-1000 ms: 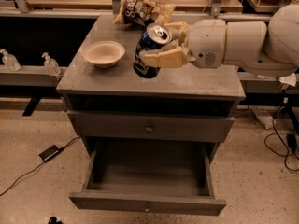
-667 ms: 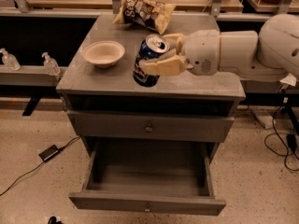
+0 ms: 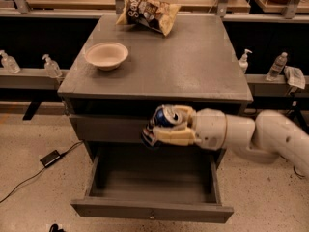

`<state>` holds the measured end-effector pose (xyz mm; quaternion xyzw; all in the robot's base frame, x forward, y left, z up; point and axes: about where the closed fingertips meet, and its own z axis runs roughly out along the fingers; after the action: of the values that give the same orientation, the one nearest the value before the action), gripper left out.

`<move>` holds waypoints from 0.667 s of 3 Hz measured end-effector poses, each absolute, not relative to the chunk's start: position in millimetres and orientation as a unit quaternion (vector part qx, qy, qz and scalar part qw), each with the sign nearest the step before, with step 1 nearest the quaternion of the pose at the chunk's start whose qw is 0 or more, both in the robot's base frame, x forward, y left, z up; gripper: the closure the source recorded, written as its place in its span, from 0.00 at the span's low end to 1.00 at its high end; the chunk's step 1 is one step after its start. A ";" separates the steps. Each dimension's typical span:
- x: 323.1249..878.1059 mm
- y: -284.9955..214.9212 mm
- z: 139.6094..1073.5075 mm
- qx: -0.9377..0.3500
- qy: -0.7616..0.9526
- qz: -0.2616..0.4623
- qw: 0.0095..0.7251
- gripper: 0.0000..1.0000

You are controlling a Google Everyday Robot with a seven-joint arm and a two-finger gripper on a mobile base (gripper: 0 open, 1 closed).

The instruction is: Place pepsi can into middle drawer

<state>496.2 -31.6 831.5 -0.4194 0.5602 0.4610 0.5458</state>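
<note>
My gripper (image 3: 163,126) reaches in from the right on a white arm and is shut on the pepsi can (image 3: 165,116), a dark blue can with a silver top. It holds the can tilted, in front of the cabinet's closed upper drawer front (image 3: 106,128). The can hangs in the air above the middle drawer (image 3: 152,210). That drawer is pulled wide open at the bottom of the cabinet, and its inside shows nothing in it. The can is apart from the drawer's floor and walls.
On the grey cabinet top (image 3: 193,57) stand a tan bowl (image 3: 106,55) at the left and a brown-yellow chip bag (image 3: 147,13) at the back. A power adapter with its cable (image 3: 49,157) lies on the floor at the left. Small bottles (image 3: 50,65) stand on side shelves.
My gripper has carried the pepsi can down from above the cabinet top to in front of the cabinet, over the open drawer. The bowl and chip bag have not moved.
</note>
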 end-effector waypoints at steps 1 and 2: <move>449.8 -47.3 750.3 -0.383 0.582 0.487 0.527 1.00; 438.9 -46.8 735.9 -0.377 0.585 0.495 0.520 1.00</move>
<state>438.9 -46.8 735.9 -0.3769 0.5850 0.4949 0.5205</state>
